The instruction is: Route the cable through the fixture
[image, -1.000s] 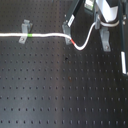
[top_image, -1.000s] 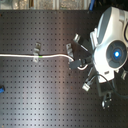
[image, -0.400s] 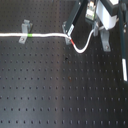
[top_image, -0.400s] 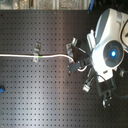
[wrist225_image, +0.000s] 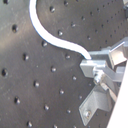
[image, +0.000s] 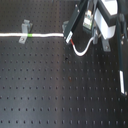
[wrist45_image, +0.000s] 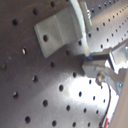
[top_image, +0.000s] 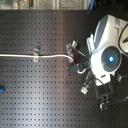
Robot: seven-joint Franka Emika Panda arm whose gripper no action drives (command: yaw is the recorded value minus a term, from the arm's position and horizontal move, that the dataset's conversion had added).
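First exterior view: the white cable already sits in the clip fixture by its green band, and the gripper, pinched on the cable past its red band, holds it beside the next fixture along the breadboard's far edge, presumably for threading.

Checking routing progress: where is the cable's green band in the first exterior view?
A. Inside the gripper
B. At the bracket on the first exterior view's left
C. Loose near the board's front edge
B: the green band sits beside the left bracket, far from the gripper.
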